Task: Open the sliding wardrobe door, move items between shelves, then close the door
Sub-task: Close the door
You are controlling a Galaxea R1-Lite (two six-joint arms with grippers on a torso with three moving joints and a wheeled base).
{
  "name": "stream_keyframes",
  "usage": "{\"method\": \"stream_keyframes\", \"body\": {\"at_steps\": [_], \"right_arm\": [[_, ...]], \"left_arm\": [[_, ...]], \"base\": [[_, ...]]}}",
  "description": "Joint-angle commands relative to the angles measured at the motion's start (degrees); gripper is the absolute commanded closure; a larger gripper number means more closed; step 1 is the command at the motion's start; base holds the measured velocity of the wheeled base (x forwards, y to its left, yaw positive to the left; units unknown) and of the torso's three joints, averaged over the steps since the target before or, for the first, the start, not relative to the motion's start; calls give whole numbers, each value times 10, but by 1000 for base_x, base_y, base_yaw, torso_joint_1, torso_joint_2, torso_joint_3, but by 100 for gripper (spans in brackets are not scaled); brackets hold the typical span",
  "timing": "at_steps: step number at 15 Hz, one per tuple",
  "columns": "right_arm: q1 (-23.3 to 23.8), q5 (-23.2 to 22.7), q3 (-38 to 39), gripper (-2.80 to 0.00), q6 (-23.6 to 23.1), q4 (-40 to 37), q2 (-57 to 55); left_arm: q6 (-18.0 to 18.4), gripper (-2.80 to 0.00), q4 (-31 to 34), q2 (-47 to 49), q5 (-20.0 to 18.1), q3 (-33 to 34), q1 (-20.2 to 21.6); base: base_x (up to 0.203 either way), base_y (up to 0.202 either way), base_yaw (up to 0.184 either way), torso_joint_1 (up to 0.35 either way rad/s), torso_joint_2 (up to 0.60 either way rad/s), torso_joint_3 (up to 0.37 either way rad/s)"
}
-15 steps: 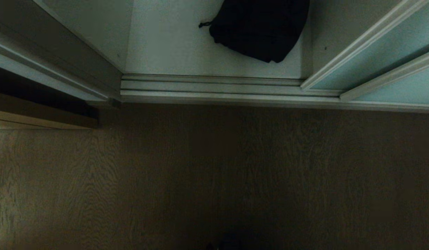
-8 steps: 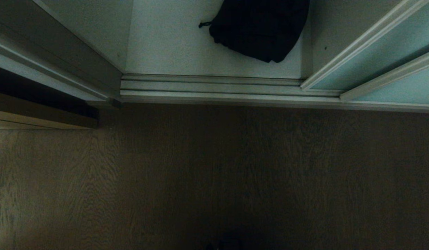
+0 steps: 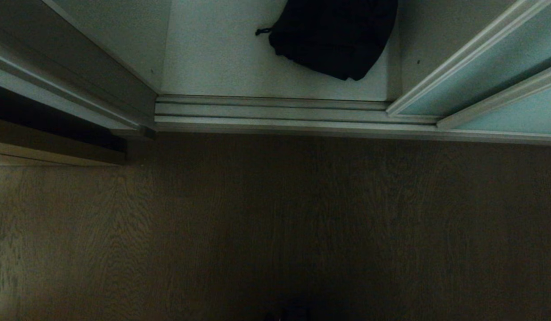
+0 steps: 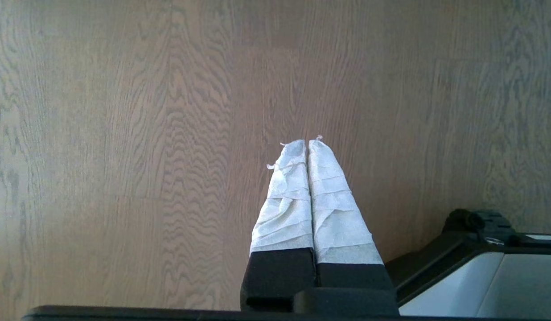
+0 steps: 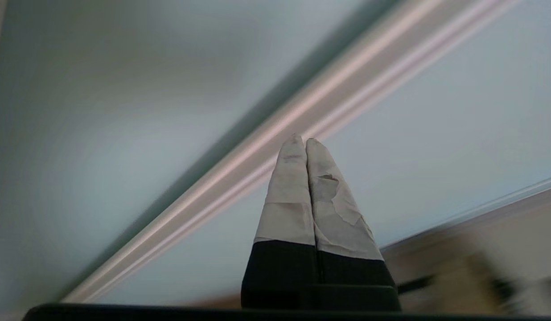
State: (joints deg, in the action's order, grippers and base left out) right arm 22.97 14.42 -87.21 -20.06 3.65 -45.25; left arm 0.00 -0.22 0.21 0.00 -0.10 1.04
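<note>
Right gripper points at the door, jaws pressed together, empty, tips by its silver frame. Left gripper hangs over the floor, jaws closed. Bag lies on the shelf.

Head view shows no change vs earlier pics: black bag same spot on shelf, sliding wardrobe door same pos, no arm enters.
</note>
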Motion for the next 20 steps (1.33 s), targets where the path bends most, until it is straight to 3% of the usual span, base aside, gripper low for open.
{"method": "stream_keyframes", "body": {"at_steps": [1, 2, 4, 8, 10, 12, 14, 17, 20], "right_arm": [[-85, 43, -13, 0, 9, -41, 6], [-121, 78, -17, 0, 12, -53, 10], [-156, 100, 1, 0, 20, -104, 52], [-201, 78, 198, 0, 71, -180, 162], [-215, 35, 305, 0, 143, -188, 212], [-224, 6, 396, 0, 261, -192, 249], [-227, -40, 488, 0, 313, -194, 295], [-228, -103, 611, 0, 307, -190, 380], [-229, -124, 718, 0, 247, -180, 438]], "left_arm": [[0, 0, 0, 0, 0, 0, 0], [0, 0, 0, 0, 0, 0, 0], [0, 0, 0, 0, 0, 0, 0], [0, 0, 0, 0, 0, 0, 0], [0, 0, 0, 0, 0, 0, 0], [0, 0, 0, 0, 0, 0, 0], [0, 0, 0, 1, 0, 0, 0], [0, 0, 0, 0, 0, 0, 0], [0, 0, 0, 0, 0, 0, 0]], "base": [[0, 0, 0, 0, 0, 0], [0, 0, 0, 0, 0, 0], [0, 0, 0, 0, 0, 0], [0, 0, 0, 0, 0, 0], [0, 0, 0, 0, 0, 0], [0, 0, 0, 0, 0, 0], [0, 0, 0, 0, 0, 0], [0, 0, 0, 0, 0, 0], [0, 0, 0, 0, 0, 0]]}}
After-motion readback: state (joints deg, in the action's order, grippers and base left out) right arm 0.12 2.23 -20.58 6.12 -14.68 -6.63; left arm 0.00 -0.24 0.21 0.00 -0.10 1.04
